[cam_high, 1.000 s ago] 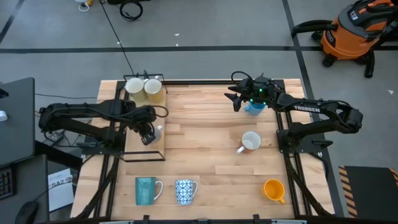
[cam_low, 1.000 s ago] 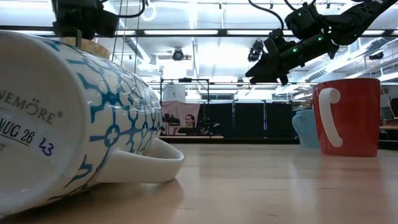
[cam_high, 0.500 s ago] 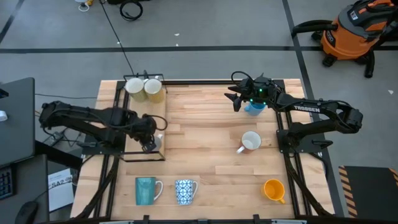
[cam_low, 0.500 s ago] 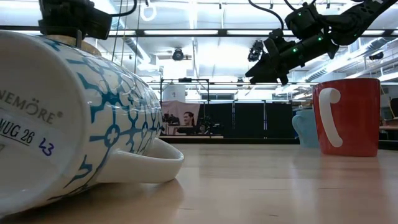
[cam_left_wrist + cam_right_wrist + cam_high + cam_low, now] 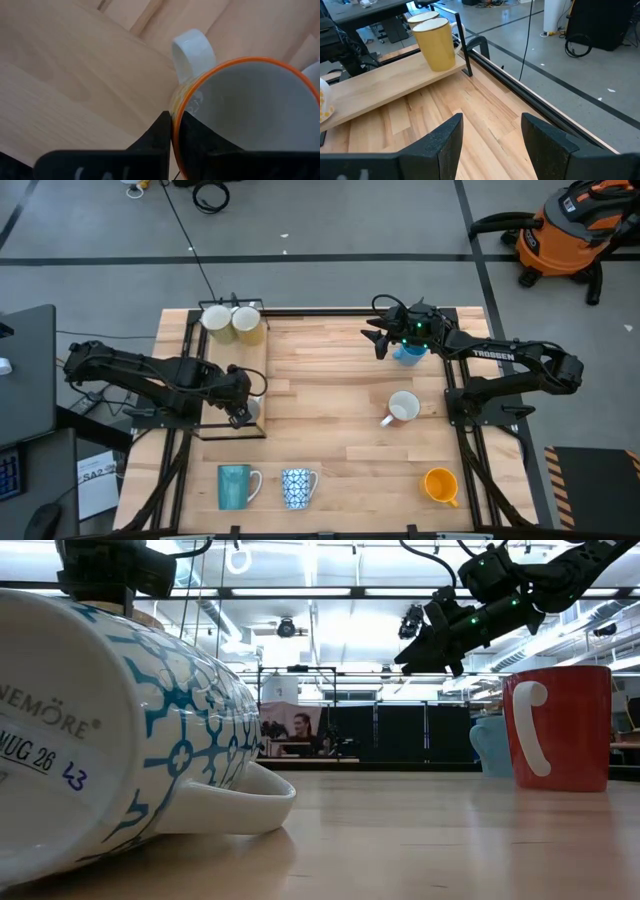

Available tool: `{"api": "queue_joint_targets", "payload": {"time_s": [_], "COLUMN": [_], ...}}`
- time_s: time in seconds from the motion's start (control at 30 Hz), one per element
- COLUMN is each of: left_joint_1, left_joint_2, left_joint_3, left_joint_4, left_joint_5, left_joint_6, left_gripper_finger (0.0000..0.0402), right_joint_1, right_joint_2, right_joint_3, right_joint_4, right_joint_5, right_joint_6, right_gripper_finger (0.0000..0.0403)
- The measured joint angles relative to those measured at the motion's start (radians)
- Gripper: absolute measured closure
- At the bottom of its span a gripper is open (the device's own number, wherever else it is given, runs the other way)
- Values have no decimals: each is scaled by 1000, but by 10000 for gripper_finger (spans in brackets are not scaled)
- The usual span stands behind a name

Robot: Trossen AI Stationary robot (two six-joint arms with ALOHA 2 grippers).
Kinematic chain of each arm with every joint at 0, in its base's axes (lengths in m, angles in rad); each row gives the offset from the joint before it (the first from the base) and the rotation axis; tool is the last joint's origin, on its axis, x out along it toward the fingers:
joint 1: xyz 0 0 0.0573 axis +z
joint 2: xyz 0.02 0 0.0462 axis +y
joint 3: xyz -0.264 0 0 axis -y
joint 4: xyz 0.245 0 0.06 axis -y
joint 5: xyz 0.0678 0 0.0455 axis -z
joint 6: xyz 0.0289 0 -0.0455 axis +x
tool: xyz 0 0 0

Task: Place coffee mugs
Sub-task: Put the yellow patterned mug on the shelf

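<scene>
Orange is ringing the rim of the mug that the left gripper is pinching: in the left wrist view its fingers are pressed together on the wall, one inside and one outside, with the white handle sticking out beside them. From the high view this mug is barely showing under the left gripper, sitting on the raised wooden shelf at the table's left side, apart from the two pale yellow mugs standing together at the shelf's far end. The right wrist view is showing that pair side-on, one mug in front.

The left arm is stretching from the left edge across to the shelf, wrist bent down over the mug. The right arm is reaching in from the right, and its gripper is hanging with fingers spread, holding nothing, just beside the light blue mug.

Elsewhere on the table, a red mug is standing upright, while the teal mug, the blue-and-white patterned mug and the orange mug are spread along the near edge. The low view is filling up with the patterned mug tipped over close by, a detail the high view also gives.
</scene>
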Motion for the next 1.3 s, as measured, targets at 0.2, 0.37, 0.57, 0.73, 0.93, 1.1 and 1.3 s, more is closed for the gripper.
{"api": "queue_joint_targets", "payload": {"time_s": [0.2,0.37,0.57,0.73,0.93,1.1,1.3], "left_joint_1": [0,0,1,1,1,1,1], "left_joint_2": [0,17,53,60,59,61,61], "left_joint_3": [0,1,4,6,3,0,0], "left_joint_4": [-7,-18,-17,-15,-17,-21,-21], "left_joint_5": [-1,-2,-20,-20,-20,-18,-19], "left_joint_6": [0,1,3,3,1,3,4], "left_gripper_finger": [369,369,369,369,350,311,264], "right_joint_1": [0,0,0,0,0,0,0], "right_joint_2": [0,0,0,0,0,0,0], "right_joint_3": [0,0,0,0,0,0,0], "right_joint_4": [0,0,0,0,1,1,1], "right_joint_5": [0,0,0,0,0,0,0], "right_joint_6": [0,0,0,0,0,0,0], "right_gripper_finger": [196,196,196,196,196,196,196]}}
